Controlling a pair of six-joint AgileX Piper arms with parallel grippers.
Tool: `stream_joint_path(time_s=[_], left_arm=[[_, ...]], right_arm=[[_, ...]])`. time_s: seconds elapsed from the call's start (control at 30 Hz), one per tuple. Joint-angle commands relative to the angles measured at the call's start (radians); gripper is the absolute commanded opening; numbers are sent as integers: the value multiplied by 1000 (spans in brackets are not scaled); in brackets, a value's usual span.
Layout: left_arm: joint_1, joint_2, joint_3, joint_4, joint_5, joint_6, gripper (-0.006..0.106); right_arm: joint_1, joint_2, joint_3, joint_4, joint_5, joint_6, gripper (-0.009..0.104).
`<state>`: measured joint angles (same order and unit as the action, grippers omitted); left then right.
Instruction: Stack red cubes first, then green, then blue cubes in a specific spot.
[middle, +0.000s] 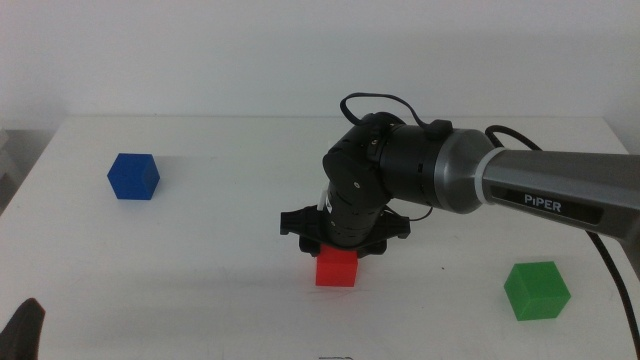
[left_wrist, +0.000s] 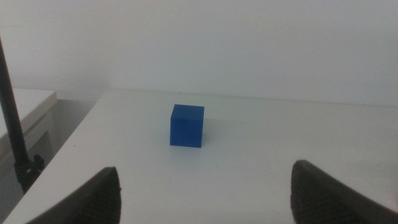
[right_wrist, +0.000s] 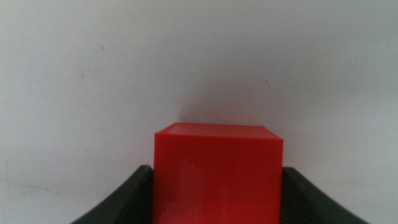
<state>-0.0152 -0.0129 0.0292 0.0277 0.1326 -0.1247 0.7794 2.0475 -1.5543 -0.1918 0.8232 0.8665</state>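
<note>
R gripper (middle: 338, 248) is clamping the red cube (middle: 336, 268) mid-surface w/ jaws snug on both sides, and the cube's already down on the table, ready for letting go, while L gripper (left_wrist: 202, 190) is idling w/ jaws apart, facing the blue cube (left_wrist: 187, 126).

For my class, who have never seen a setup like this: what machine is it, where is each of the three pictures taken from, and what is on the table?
These are two robot arms at a white table. One picture looks down from above; the other two come from cameras on each arm's wrist. The right gripper has its jaws on either side of the red cube, seen close up in its wrist view. The left gripper waits at the near edge, open, facing the blue cube. The green cube sits alone on the right.
</note>
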Motion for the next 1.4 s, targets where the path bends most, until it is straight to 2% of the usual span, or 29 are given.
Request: stream_joint_path(time_s=[0.0,0.17,0.2,0.3,0.4,0.6,0.77,0.9,1.03,1.2,1.37], left_arm=[[-6,-21,-3,-7,-86,-3,94],[-6,-21,-3,-7,-86,-3,94],[-6,-21,-3,-7,-86,-3,94],[-6,-21,-3,-7,-86,-3,94],[-6,-21,-3,-7,-86,-3,94],[-6,-21,-3,-7,-86,-3,94],[-6,-21,-3,-7,-86,-3,94],[-6,-21,-3,-7,-86,-3,94],[-6,-21,-3,-7,-86,-3,94],[-6,-21,-3,-7,-86,-3,94],[-6,-21,-3,-7,-86,-3,94]], right_arm=[[-1,-45,-31,-20,-26,2,-1],[-1,-42,-31,-23,-25,2,0],[-3,-42,-33,-18,-32,-1,58],[-3,-50,-57,-21,-13,-8,73],[-3,-70,-119,-25,40,-53,81],[-23,-138,-313,-65,270,-138,83],[-95,-224,-358,-78,466,-294,83],[-181,-321,-329,-37,478,-391,83],[-260,-423,-269,-25,478,-447,83],[-391,-558,-90,-18,478,-505,83],[-467,-651,109,53,463,-578,83]])
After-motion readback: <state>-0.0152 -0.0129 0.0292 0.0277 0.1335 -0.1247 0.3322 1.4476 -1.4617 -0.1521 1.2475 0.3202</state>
